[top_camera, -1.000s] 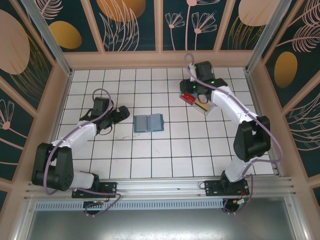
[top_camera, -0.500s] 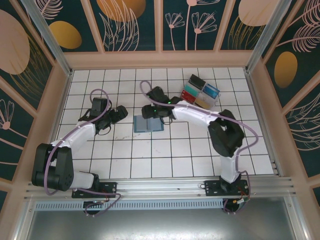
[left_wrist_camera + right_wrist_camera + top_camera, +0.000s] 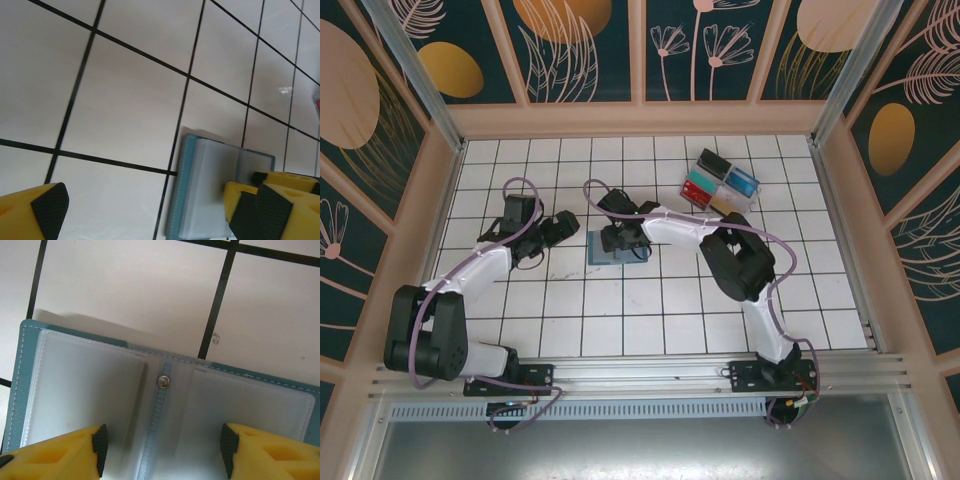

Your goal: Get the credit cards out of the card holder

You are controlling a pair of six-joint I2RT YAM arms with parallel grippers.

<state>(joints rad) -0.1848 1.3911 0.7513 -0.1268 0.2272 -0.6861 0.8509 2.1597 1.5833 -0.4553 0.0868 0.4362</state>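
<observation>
Top view: card holder (image 3: 598, 253) lies open near table centre. The right gripper (image 3: 623, 240) hovers on it, and the left gripper (image 3: 567, 227) waits at its 9 o'clock.
Left wrist: jaws spread, nothing held.
Right wrist: jaws wide and empty, straddling the sleeves. No cards are discernible.
Risk: pinching a slick sleeve could drag the whole holder.

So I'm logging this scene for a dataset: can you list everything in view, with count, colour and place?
card holder: 1, teal-blue with frosted clear sleeves, lying open mid-table
tray: 1, clear plastic with red, teal, blue, dark and tan compartments, far right part of the table
table: 1, white tiles with black lines
wall panels: several, dark teal with orange and pink plant patterns, around the table
left arm and right arm: 2, white and black, bases at the near edge
left gripper: 1, yellow fingers with black pads, open, left of the card holder and apart from it
right gripper: 1, same colours, open, over the card holder's spine
</observation>
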